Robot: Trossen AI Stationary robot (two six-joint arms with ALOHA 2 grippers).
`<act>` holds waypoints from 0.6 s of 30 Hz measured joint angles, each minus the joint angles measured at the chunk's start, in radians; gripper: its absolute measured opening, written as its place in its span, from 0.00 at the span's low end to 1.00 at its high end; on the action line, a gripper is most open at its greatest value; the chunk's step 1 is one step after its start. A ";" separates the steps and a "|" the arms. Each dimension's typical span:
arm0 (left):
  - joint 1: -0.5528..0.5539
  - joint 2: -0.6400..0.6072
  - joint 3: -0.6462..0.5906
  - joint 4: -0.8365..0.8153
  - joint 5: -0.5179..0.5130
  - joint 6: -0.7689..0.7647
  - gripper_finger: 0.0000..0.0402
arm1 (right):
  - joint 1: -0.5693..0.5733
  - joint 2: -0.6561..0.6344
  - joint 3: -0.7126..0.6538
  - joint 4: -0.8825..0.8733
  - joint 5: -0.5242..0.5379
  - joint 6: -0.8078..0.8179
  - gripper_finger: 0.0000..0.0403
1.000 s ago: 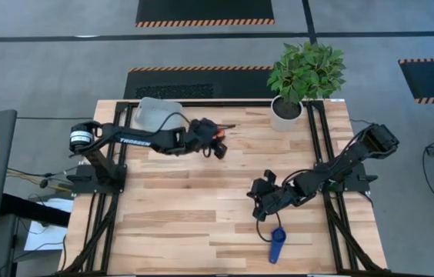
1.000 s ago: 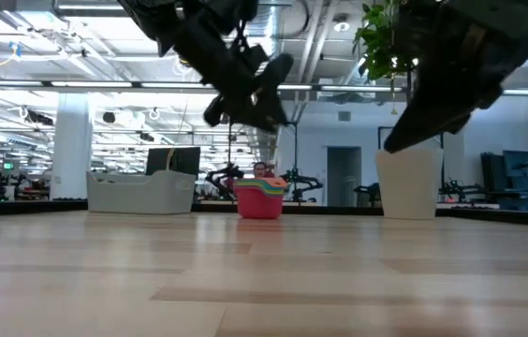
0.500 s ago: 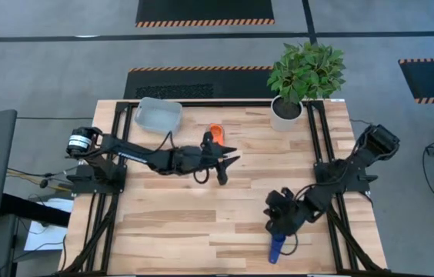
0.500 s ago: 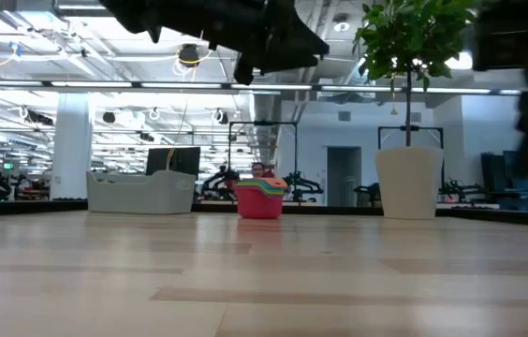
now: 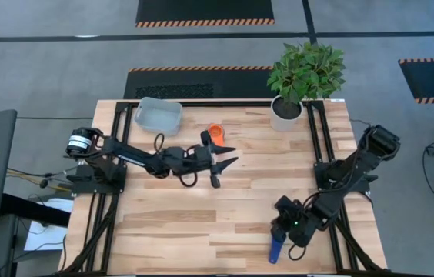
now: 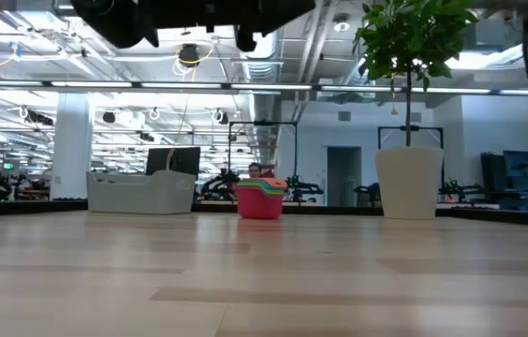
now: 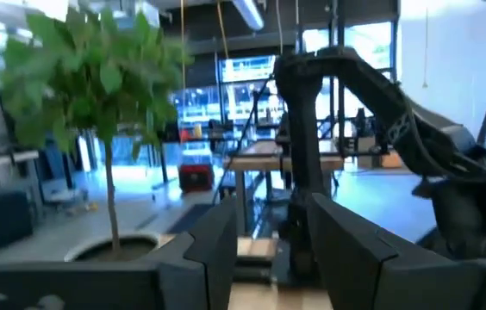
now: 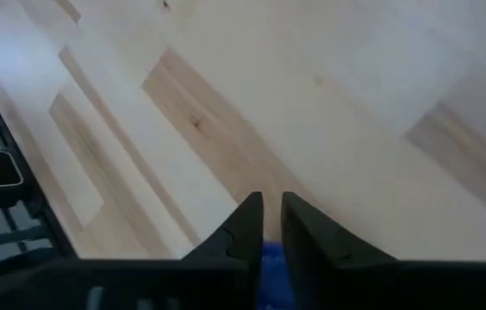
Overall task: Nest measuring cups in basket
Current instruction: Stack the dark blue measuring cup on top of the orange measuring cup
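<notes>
Our right gripper [image 5: 282, 231] is opening above the dark blue measuring cup [image 5: 277, 248]; left gripper [image 5: 223, 161] spread, empty.
The cup's long axis runs toward the table's near edge.

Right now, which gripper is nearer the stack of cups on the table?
Left. The left gripper is open beside the stack of cups, just toward the table's front. The right gripper is far off near the front edge, over the blue cup.

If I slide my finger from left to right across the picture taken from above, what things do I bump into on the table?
Basket → left claw and, beside it, the stack of measuring cups → dark blue measuring cup under the right claw → potted plant.
</notes>
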 joint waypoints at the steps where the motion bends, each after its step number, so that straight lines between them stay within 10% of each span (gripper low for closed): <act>1: 0.007 0.000 0.011 -0.003 0.000 0.017 0.33 | 0.008 0.000 0.000 0.000 -0.006 0.028 0.19; 18: 0.100 0.000 0.057 -0.079 0.077 -0.022 0.33 | 0.182 0.000 0.092 -0.249 -0.011 0.512 0.36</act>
